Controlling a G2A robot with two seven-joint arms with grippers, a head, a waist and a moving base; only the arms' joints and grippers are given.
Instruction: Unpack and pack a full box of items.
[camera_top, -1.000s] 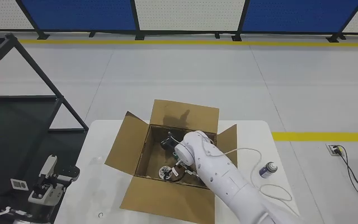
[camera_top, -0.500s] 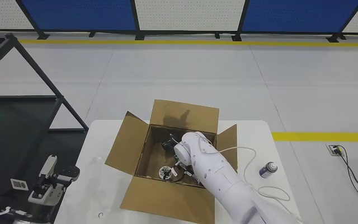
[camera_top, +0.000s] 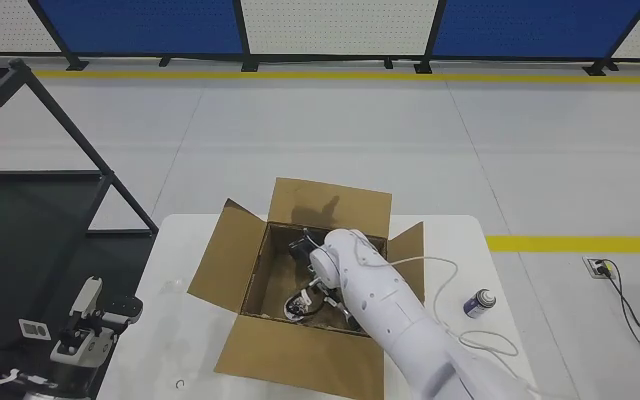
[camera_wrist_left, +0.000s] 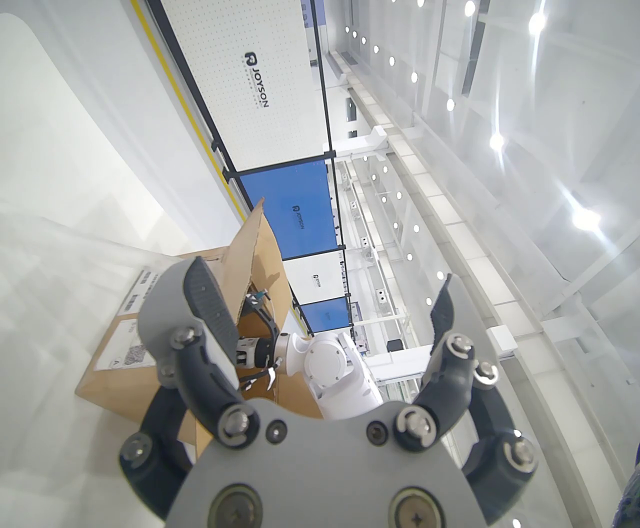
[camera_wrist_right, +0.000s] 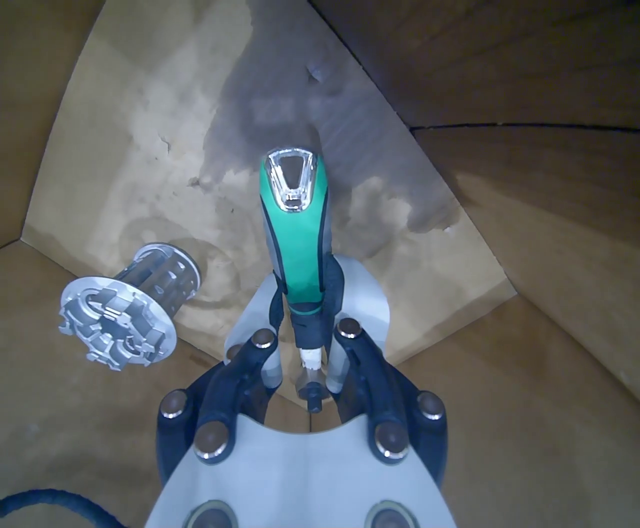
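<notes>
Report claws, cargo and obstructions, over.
Right claw shut on green-and-grey plastic-handled tool, inside brown cardboard box. Left claw open, outside the box. Silver flanged metal part stands beside the tool, apart from it.

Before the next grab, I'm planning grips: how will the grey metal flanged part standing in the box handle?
The metal part looks cast and solid, so it is probably rigid and heavy for its size. Standing on its end in the box, it may tip over if pushed.
</notes>
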